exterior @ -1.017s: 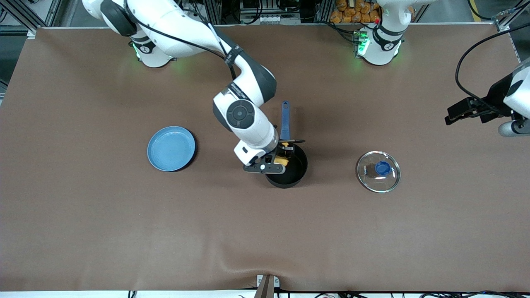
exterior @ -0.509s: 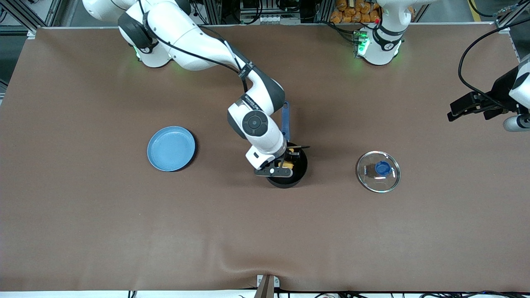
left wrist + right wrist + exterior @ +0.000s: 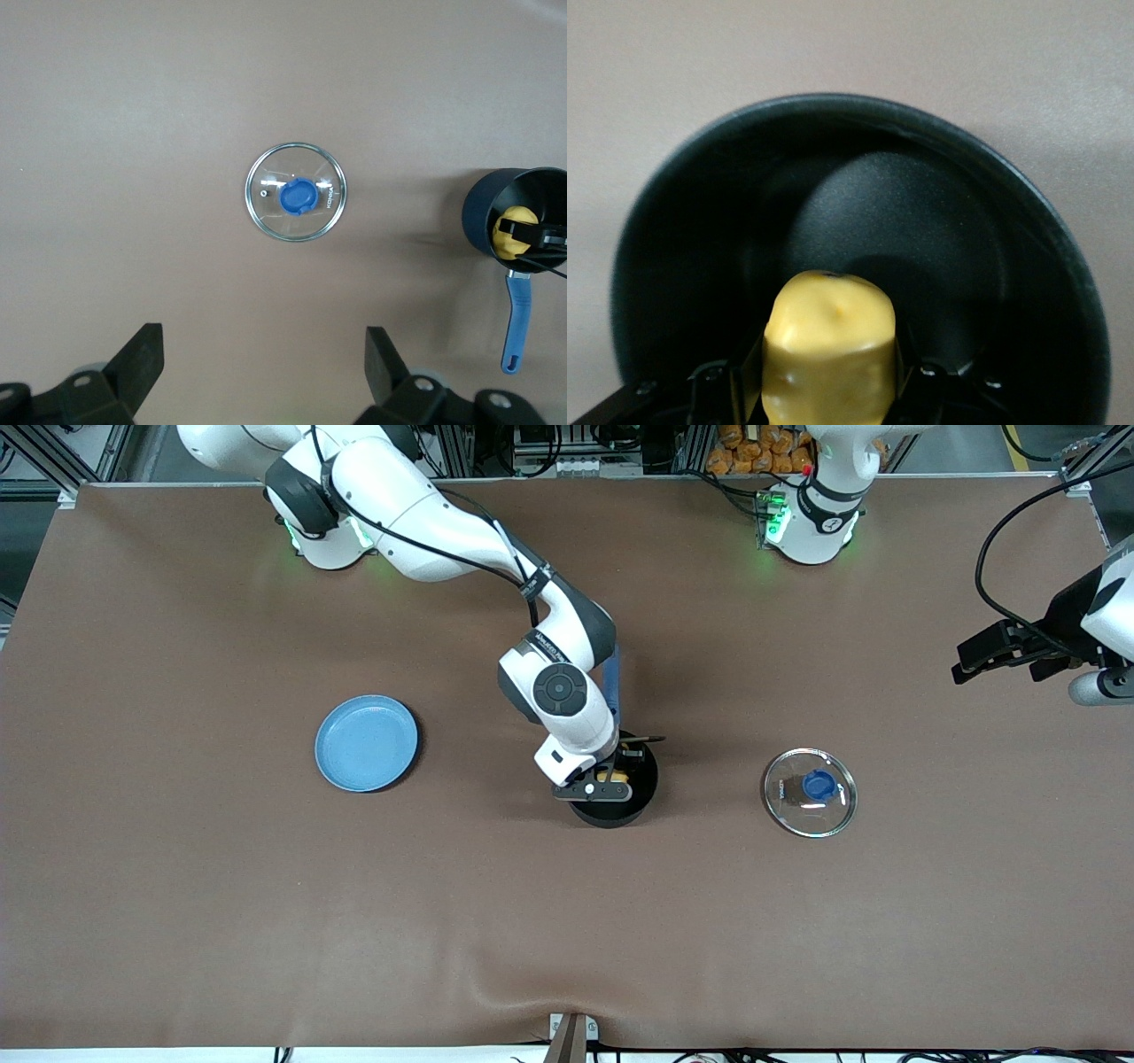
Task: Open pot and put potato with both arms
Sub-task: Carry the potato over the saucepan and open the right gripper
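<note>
1. Right gripper [image 3: 611, 775]: positioned over the mouth of the pot [image 3: 640, 797], jaws clamped on the potato [image 3: 612, 777]. In the right wrist view the potato [image 3: 828, 359] sits between the two fingers, gripped on its flanks, with its free end pointing down into the pot [image 3: 859, 257].
2. Governing relation: the potato hangs directly above the pot's bare black floor, inside the line of the rim. Its long axis appears to run along the fingers, roughly vertical. Judged: the remaining step is a short descent and release; no sideways correction seems needed.
3. Pot: stands open near the table's middle, its blue handle [image 3: 613, 682] pointing toward the robots' bases.
4. Lid [image 3: 809, 792]: lies flat on the table, knob up, well apart from the pot toward the left arm's end.
5. Left gripper [image 3: 997, 651]: waits high over the table's edge at its own end, jaws spread wide and holding nothing; the left wrist view confirms the gap.
6. Blue plate [image 3: 366, 742]: bare, toward the right arm's end.
7. Risk, judged: the potato may roll on release.
</note>
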`<state>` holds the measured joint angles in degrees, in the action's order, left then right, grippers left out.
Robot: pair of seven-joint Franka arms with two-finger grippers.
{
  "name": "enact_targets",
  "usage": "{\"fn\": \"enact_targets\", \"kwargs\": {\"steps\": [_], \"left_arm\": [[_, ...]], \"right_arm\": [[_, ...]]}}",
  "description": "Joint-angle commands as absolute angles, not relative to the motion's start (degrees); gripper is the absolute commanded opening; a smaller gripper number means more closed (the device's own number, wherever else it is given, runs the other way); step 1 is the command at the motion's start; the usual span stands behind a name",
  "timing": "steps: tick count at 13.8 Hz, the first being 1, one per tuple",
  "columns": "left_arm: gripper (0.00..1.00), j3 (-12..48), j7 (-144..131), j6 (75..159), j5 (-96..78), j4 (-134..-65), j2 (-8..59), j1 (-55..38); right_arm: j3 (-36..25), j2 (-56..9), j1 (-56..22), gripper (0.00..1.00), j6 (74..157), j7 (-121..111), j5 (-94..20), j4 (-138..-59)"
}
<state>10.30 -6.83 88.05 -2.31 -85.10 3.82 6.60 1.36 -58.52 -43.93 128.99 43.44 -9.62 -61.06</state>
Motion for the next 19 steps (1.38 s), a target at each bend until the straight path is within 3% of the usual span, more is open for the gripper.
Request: {"fn": "enact_targets", "kwargs": {"steps": [1,2,3,4,9,11,13,19], "left_arm": [[1.00,10.28,-6.33,86.84,-3.52,-84.29,3.43,7.12],[1.00,10.28,-6.33,86.84,-3.60,-84.20,3.43,7.12],[1.00,10.20,-6.24,86.92,-3.69,-84.29,3.51,7.29],[1.00,9.59,-5.89,87.18,-4.13,-84.64,3.25,7.12],[1.00,7.05,-5.98,87.62,-4.39,-86.47,0.71,3.71],[1.00,2.22,-5.89,87.89,-4.39,-87.19,0.00,-0.34],[1.00,2.02,-5.80,87.98,-4.48,-87.01,0.17,0.00],[1.00,2.37,-5.80,87.89,-4.48,-86.66,0.53,-0.18]], "right_arm": [[0.44,-60.73,-45.00,0.00,128.67,43.95,-8.09,-58.36],[0.44,-60.82,-45.09,0.24,129.28,44.29,-8.17,-58.36],[0.44,-60.82,-45.09,0.84,129.72,44.47,-8.17,-58.45],[0.44,-60.82,-45.52,1.00,129.81,44.56,-8.09,-58.53],[0.35,-58.02,-45.35,1.00,128.24,44.65,-8.17,-58.18],[0.53,-54.69,-43.95,1.00,125.95,44.65,-8.26,-57.57],[0.70,-50.99,-41.85,1.00,124.20,44.56,-8.44,-57.48],[-0.97,-39.40,-31.74,1.00,107.60,35.88,-7.12,-56.07]]}}
